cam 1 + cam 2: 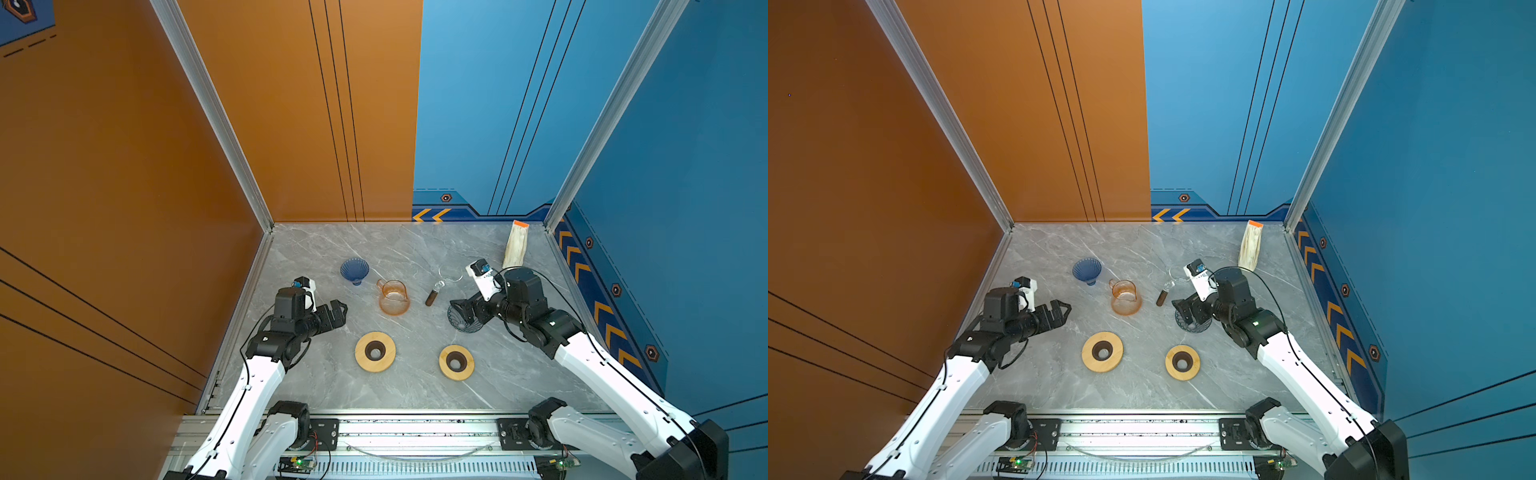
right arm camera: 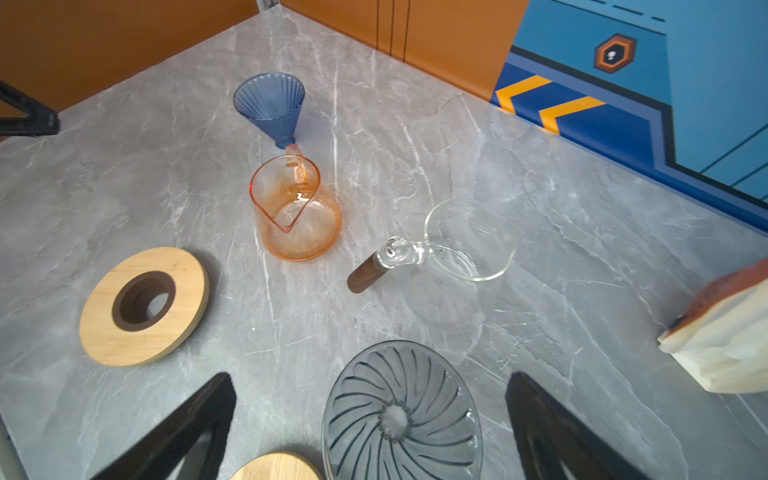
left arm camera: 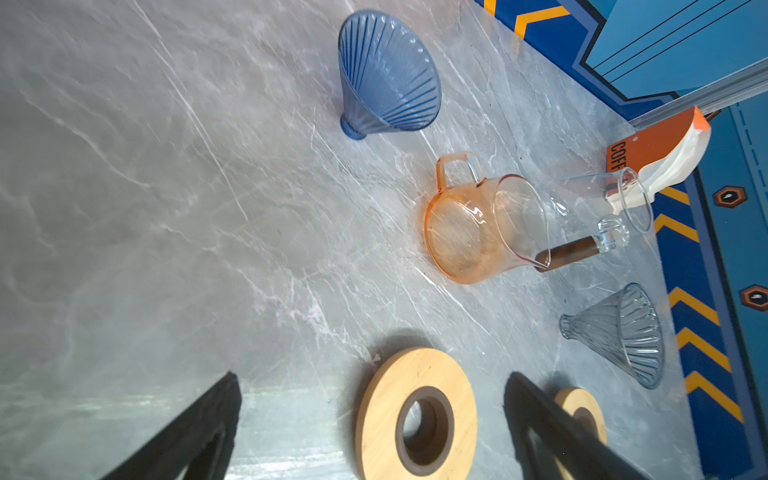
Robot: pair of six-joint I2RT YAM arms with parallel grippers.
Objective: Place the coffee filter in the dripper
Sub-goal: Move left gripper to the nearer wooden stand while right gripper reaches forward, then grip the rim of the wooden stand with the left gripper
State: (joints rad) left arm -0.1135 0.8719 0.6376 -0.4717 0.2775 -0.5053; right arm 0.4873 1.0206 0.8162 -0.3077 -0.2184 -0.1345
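Grey marble-veined tabletop [image 1: 415,249] fills a booth walled orange on the left and blue on the right. At the table's upper right in both top views is the filter pack [image 1: 515,247], a slim stack of cream paper under an orange card. Its long axis runs almost straight up the frame, orange end toward the back wall; whether it stands or leans is unclear.

Down and left of it the grey dripper [image 2: 401,415] stands mouth up, a smoky translucent cone with spiral ribs curling to a centre hole. The right pincer [image 2: 371,377] is poised over it, black fingers spread wide on either side of the rim, gripping nothing. The filter pack is well apart from those fingers.

The left pincer [image 3: 372,377], at the table's left, is also spread and empty. A ribbed blue dripper [image 1: 354,270] sits at upper left beside an amber glass jug [image 1: 394,297]. A clear glass server [image 1: 451,274] with a dark wooden handle is just right of the jug. Lower down lie a wooden ring [image 1: 375,351] and a smaller wooden ring [image 1: 456,362].
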